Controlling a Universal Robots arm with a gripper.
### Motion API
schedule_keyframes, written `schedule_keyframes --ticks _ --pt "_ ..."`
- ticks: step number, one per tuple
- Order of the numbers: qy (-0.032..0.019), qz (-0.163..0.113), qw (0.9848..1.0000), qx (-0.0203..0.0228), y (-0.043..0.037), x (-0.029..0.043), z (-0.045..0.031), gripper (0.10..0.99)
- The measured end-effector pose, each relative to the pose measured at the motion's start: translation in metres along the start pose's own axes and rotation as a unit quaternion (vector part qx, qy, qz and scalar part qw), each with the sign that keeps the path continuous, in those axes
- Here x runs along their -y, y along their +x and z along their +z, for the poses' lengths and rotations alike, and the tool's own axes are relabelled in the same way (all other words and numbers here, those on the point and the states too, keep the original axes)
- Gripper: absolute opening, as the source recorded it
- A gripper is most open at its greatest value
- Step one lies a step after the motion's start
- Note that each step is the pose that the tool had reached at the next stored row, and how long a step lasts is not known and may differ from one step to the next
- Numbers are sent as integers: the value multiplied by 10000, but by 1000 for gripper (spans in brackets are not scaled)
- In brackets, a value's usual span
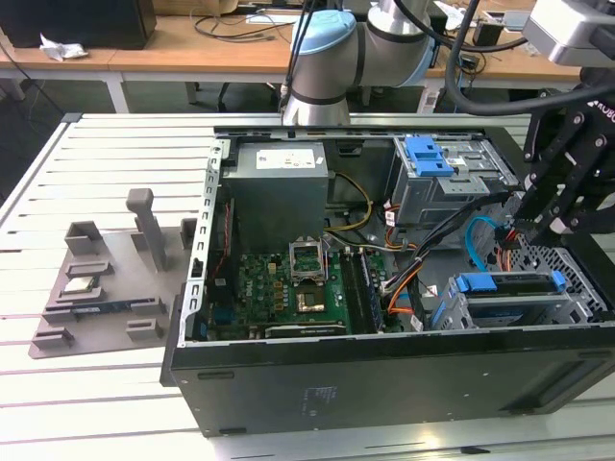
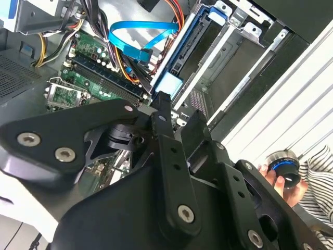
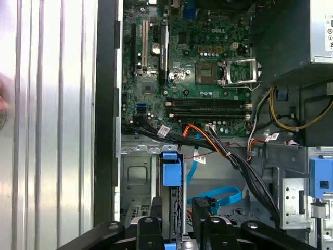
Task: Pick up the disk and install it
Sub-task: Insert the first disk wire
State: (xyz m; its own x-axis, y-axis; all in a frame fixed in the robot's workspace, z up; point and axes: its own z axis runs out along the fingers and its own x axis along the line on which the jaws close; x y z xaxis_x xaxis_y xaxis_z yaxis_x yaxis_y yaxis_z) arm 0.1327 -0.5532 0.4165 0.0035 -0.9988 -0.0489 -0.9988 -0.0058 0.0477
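One disk (image 1: pixel 509 305), sitting on edge in the lower bay (image 1: pixel 580 288) at about 4 o'clock in the exterior view, with its blue rail on top and the silver body under it. It is not the grey cage with the blue latch (image 1: pixel 430 158) at 1 o'clock, and not the power-supply box (image 1: pixel 279 187) at 11 o'clock. My gripper (image 1: pixel 538 229) hangs at roughly 1 o'clock from the disk, over the bay mouth and apart from it. In the first wrist view my fingers (image 3: pixel 201 211) stand on either side of the disk's blue tab (image 3: pixel 171 174) with a gap on each side, so the jaws are spread and grasp nothing. The step in hand looks like the install end of the job, since the disk is down between the bay walls rather than out on the table (image 1: pixel 96 394). I cannot tell whether the rails have clicked home or the disk only rests partway in. The blue cable (image 1: pixel 478 240) loops just beside the bay at 10 o'clock from the disk, and orange and black wiring crowds the same side. My judgement is that any next move calls for staying square to the blue rail, coming straight along the bay's slot line, keeping my fingers off that cable loop, and using even pressure so the disk does not cock in its guides.
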Motion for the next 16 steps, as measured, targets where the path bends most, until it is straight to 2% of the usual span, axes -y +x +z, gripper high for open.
schedule_keyframes --ticks 1,8,10,14,16 --pt "0 2 10000 -27 -5 42 -5 361" --pt "0 4 10000 -71 -44 252 -9 361" --pt "-2 5 10000 -81 -63 333 -10 361" --pt "-3 5 10000 -85 -85 408 -1 361" --pt "-3 6 9999 -104 -104 451 2 361"
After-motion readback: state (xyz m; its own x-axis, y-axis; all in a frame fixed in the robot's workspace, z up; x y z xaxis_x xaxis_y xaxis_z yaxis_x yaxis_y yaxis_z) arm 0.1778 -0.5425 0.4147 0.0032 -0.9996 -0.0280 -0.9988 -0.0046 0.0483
